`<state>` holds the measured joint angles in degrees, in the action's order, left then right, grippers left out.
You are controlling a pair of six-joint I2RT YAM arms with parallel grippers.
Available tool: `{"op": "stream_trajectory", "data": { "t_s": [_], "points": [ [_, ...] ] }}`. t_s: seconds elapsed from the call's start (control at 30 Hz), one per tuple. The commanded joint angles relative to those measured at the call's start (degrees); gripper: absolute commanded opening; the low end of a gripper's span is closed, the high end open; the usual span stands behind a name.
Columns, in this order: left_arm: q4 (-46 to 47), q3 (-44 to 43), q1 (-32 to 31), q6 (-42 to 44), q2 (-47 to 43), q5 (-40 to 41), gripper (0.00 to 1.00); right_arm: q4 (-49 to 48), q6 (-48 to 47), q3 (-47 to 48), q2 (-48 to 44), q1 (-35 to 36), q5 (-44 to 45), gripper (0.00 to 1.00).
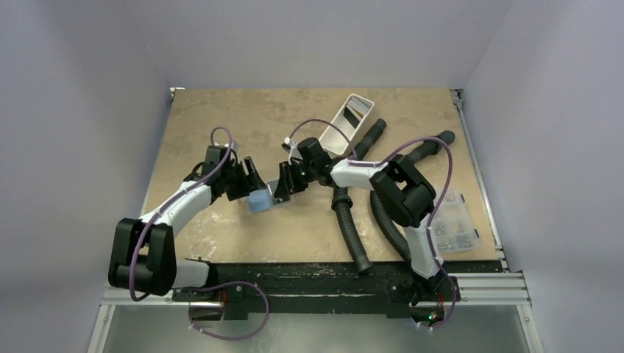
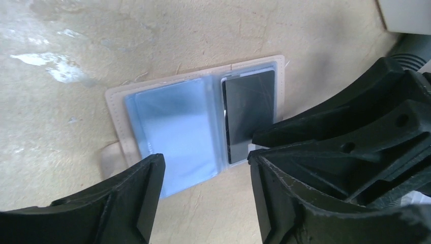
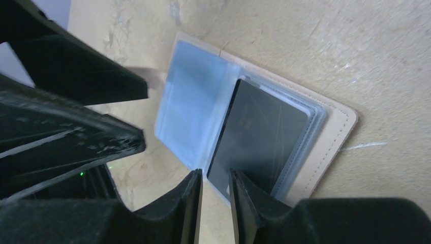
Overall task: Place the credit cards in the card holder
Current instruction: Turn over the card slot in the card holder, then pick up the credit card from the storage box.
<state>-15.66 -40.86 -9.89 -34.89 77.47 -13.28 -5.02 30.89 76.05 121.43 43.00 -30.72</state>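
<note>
Above card holder (image 3: 333,137): left hand (image 2: 206,173) apart, right hand (image 3: 215,183) slightly apart, covering black card (image 3: 264,137) end

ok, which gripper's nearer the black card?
Right. The right gripper has its fingertips at one short end of the black card. The left gripper, open, hovers above the card holder edge near the fold, more over the light blue card.
</note>
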Motion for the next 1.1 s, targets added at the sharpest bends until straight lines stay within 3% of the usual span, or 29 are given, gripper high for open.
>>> {"op": "stream_trajectory", "data": {
  "t_s": [0.0,0.2,0.3,0.47,0.53,0.6,0.73,0.8,0.9,1.07],
  "points": [
    [-2.7,-6.1,0.1,5.3,-6.1,2.4,0.70,8.9,-7.2,2.5,-3.8,-0.5,6.3,0.37],
    [-2.8,-15.7,-1.9,7.5,-3.0,-4.1,0.73,19.0,-14.9,7.9,-10.6,-1.9,16.9,0.55],
    [-2.4,-20.4,-4.2,9.1,-1.6,-3.2,0.74,25.4,-19.1,11.1,-13.0,-4.3,24.0,0.60],
    [-1.7,-23.9,-5.3,13.8,0.7,-1.9,0.75,28.6,-24.0,12.4,-19.3,-9.9,37.5,0.84],
    [-2.0,-23.5,-5.3,15.4,1.3,-0.8,0.75,29.6,-25.5,13.7,-20.3,-12.3,41.4,0.86],
    [-1.7,-21.8,-5.3,16.3,1.2,-0.7,0.75,28.6,-27.2,13.9,-21.4,-13.4,46.2,0.88],
    [-1.8,-18.9,-5.7,17.3,-0.9,-0.1,0.75,17.0,-36.2,9.1,-24.0,-14.5,54.0,0.98],
    [-1.5,-18.5,-6.0,17.4,-2.2,0.4,0.76,15.6,-40.9,10.4,-22.4,-16.2,52.4,0.99],
    [-1.1,-18.4,-6.0,17.0,-3.1,-0.3,0.76,23.7,-41.0,21.0,-15.3,-20.2,50.0,0.99],
    [-0.8,-18.0,-6.0,16.9,-4.5,-0.1,0.76,26.2,-43.1,27.6,-8.8,-25.2,37.3,0.99]
  ]
}}
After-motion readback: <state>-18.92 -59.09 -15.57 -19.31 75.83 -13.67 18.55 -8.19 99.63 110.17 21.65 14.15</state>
